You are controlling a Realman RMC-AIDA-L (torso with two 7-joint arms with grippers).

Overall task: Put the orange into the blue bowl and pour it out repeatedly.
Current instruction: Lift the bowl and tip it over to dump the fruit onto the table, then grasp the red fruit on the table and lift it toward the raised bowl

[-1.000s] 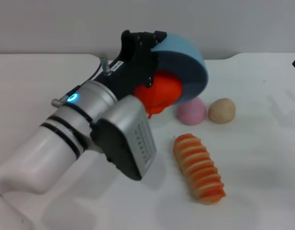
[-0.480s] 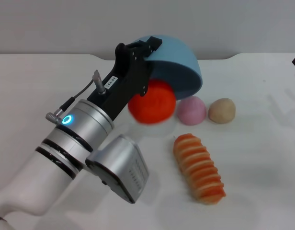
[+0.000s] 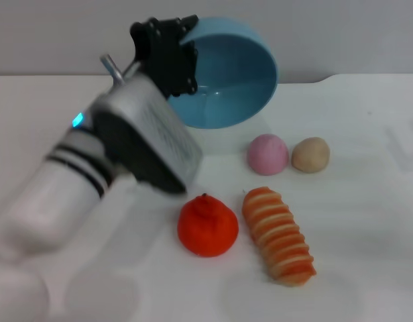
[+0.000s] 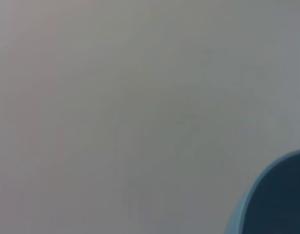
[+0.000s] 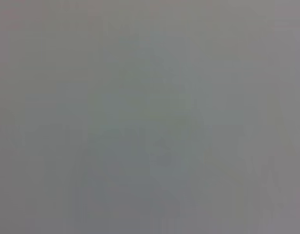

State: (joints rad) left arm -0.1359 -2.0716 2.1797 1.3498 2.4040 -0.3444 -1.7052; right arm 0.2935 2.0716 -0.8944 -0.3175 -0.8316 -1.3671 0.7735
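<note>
The orange rests on the white table near the front, stem nub up, just left of the ridged bread piece. Above and behind it, the blue bowl is held in the air, tilted with its empty inside facing me. My left gripper is shut on the bowl's left rim. A slice of the bowl's rim shows in the left wrist view. The right gripper is out of view.
A ridged orange-and-cream bread piece lies right of the orange. A pink ball and a tan ball sit behind it. My left arm covers the table's left side.
The orange has dropped out of the bowl and come to rest on the table. My left arm has swung the bowl from mouth-down back toward upright and raised it.
</note>
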